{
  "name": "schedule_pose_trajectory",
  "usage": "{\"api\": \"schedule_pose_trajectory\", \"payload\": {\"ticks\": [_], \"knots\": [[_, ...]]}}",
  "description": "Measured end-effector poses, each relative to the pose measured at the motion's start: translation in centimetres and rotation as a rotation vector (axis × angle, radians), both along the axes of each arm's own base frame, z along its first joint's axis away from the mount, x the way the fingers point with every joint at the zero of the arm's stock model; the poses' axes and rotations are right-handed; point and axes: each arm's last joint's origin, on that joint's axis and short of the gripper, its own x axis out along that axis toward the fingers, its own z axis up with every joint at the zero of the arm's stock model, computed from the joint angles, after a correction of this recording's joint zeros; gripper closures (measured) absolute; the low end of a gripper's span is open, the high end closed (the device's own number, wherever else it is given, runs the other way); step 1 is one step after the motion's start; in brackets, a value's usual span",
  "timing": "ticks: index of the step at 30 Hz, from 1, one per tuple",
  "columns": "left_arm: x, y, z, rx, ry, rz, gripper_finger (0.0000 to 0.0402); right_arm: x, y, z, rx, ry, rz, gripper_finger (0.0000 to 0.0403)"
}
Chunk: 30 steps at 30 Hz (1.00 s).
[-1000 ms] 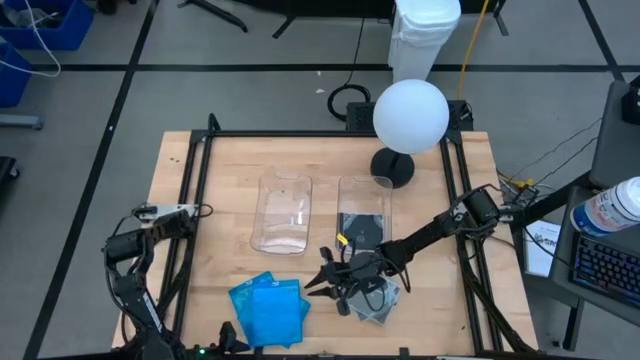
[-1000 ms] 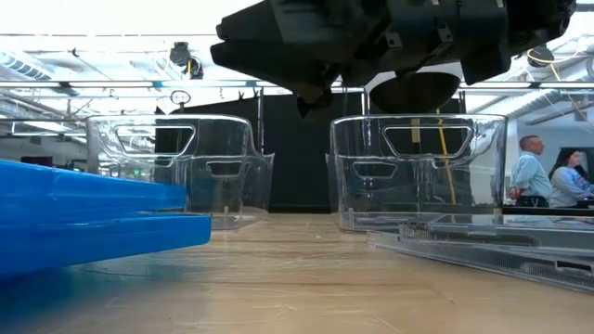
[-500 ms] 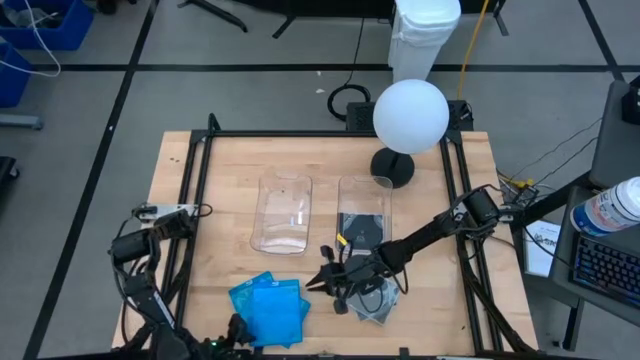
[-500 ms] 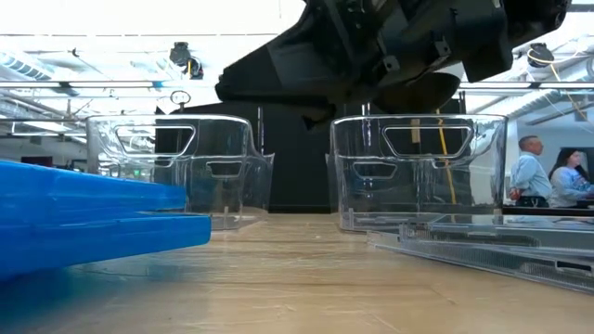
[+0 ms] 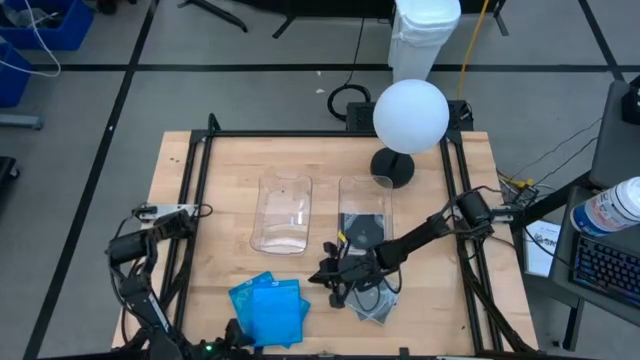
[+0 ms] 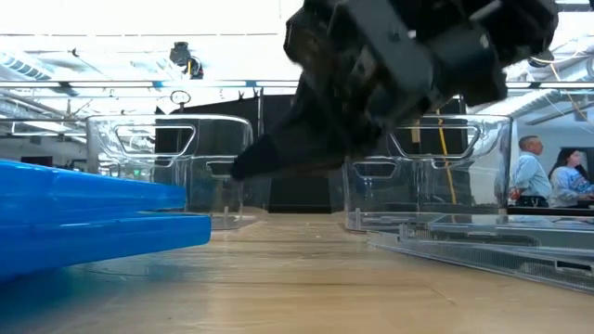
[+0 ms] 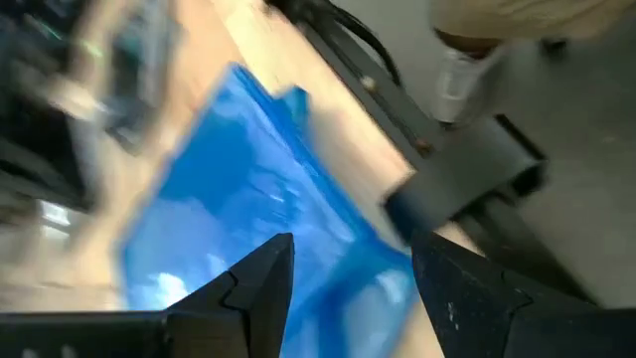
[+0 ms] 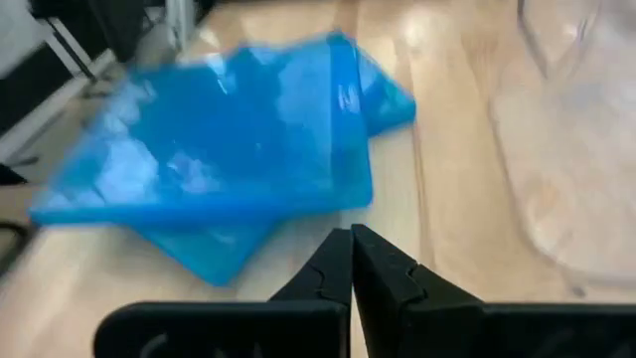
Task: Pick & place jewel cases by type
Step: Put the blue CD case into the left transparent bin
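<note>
Three bright blue jewel cases (image 5: 268, 308) lie stacked, slightly askew, on the wooden table near its front edge. To their right, clear jewel cases (image 5: 377, 300) lie flat in a loose pile. A dark jewel case (image 5: 362, 232) lies in the right clear bin (image 5: 362, 192); the left clear bin (image 5: 283, 213) holds none. My right gripper (image 8: 350, 237) is shut with nothing in it. It hovers above bare table between the blue stack (image 8: 229, 169) and the clear pile, pointing toward the blue cases. My left gripper (image 7: 353, 249) stands open just over the blue cases (image 7: 258, 209), at the table's near-left.
A white globe lamp (image 5: 410, 115) on a black base (image 5: 392, 167) stands behind the right bin. Black frame rails (image 5: 195, 200) run along the table's sides. In the low view, people (image 6: 534, 167) sit in the room beyond the table.
My right gripper has shut its fingers on nothing. It has sunk toward the table and tipped its tips downward, staying between the blue stack and the clear pile. The cases have not moved.
</note>
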Motion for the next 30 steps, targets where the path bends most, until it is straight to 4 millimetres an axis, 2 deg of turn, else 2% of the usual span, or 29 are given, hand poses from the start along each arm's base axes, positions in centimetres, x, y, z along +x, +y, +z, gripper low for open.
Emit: {"api": "schedule_pose_trajectory", "payload": {"ticks": [7, 11, 20, 30], "knots": [[-0.3, -0.2, 0.2, 0.113, -0.055, -0.085, 0.0192, 2.2, 0.8, -2.4, 0.001, 0.035, 0.022, 0.0402], [-0.2, -0.3, -0.2, 0.177, -0.080, -0.116, 0.0192, 3.0, 1.1, -1.7, -0.016, 0.011, 0.031, 0.0402], [0.2, -0.2, -3.2, 0.308, -0.048, -0.135, 0.0192, 3.1, 1.0, -1.2, -0.034, 0.007, 0.037, 0.0402], [0.4, 0.0, -3.4, 0.291, -0.056, -0.095, 0.0193, 3.1, 1.1, -1.2, -0.029, -0.001, 0.041, 0.0402]]}}
